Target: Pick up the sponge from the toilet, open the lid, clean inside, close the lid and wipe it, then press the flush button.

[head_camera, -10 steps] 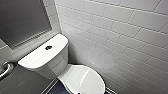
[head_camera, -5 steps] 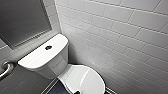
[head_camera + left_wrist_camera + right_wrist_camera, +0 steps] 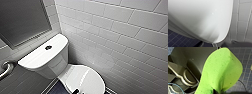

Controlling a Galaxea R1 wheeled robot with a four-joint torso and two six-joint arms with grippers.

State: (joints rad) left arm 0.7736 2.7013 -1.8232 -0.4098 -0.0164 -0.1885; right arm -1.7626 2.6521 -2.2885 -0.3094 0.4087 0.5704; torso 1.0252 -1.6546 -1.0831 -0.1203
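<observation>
**Sponge in my right grip, lid down**

Head view: the toilet [image 3: 53, 63] has its lid [image 3: 83, 80] down, and the flush button [image 3: 48, 47] sits on the tank.
Left wrist view: the toilet [image 3: 199, 18] is very close, so that side is nearer.
Right wrist view: my right gripper [image 3: 217, 91] pinches one end of the sponge [image 3: 221, 72]. The sponge sticks out long-ways over the floor tiles [image 3: 245, 65].

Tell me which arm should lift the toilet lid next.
Left, probably. The right tool appears to grip the bent sponge, so it is occupied. The left wrist view shows the toilet close by, and its lid is shut.
</observation>
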